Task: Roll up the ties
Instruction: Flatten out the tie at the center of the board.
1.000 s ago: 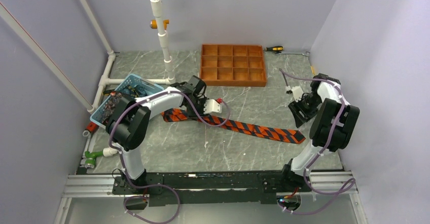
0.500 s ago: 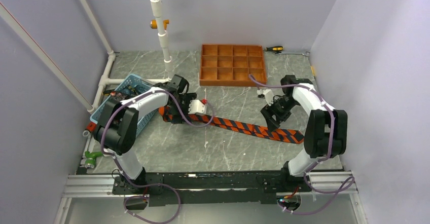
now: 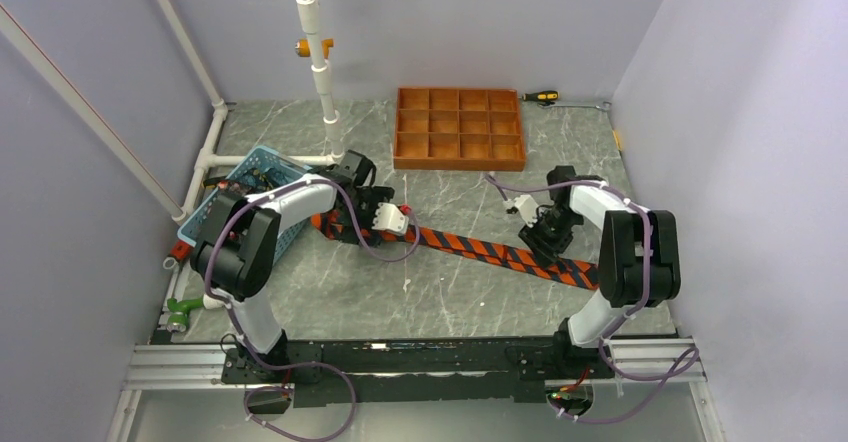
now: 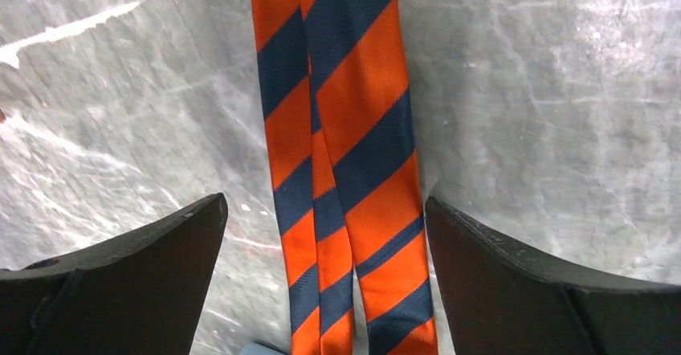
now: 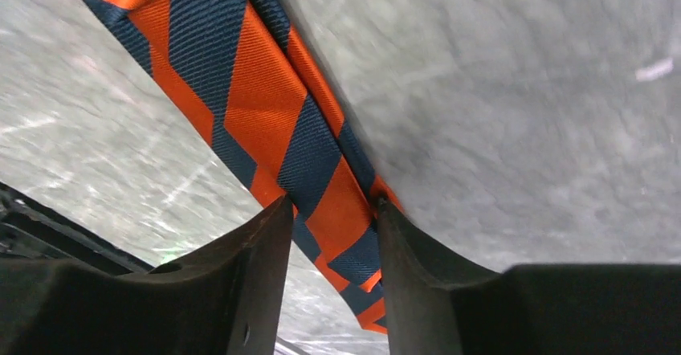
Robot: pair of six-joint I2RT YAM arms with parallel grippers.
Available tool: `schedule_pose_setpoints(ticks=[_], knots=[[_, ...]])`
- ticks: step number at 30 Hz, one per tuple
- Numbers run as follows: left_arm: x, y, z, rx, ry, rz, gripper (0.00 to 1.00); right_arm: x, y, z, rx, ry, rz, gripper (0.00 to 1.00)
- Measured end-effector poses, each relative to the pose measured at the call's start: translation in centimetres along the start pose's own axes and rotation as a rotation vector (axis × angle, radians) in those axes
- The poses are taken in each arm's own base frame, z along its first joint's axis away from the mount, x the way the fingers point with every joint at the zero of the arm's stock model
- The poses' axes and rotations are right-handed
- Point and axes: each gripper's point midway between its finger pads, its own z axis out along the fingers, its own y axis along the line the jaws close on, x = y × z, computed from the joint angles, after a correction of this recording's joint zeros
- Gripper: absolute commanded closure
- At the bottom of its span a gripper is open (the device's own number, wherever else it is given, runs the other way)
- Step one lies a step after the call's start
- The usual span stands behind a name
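Note:
One tie (image 3: 470, 247), boldly striped in orange and dark bands, lies flat and diagonal across the marble table. My left gripper (image 3: 362, 220) hovers over its left end, open wide. In the left wrist view the tie (image 4: 353, 130) shows as two strips side by side between the spread fingers, and the left gripper (image 4: 323, 210) touches neither strip. My right gripper (image 3: 545, 237) is down on the tie near its right end. In the right wrist view the right gripper (image 5: 331, 210) has narrowed onto the tie (image 5: 241, 90), a finger against each edge.
An orange-brown gridded tray (image 3: 460, 128) stands at the back. A screwdriver (image 3: 541, 96) lies beside it. A blue basket (image 3: 250, 177) of small parts sits at the left next to white pipes (image 3: 322, 62). Walls close in on both sides.
The left gripper opened wide and shifted left along the tie. The right arm swung in from the right, came down on the tie and narrowed its jaws onto it.

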Motion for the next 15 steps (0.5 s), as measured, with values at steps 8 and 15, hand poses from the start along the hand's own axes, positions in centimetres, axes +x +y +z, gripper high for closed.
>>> schedule_pose_setpoints(ticks=[8,15], knots=[[-2.0,-0.6,1.2,0.114,-0.018,0.055,0.36,4.3,-3.3,-0.9,0.065,0.057,0.004,0.61],[-4.9,-4.0,1.4,0.229,-0.062,0.064,0.35,8.4,-5.5,-1.7,0.081,0.120,-0.026,0.62]])
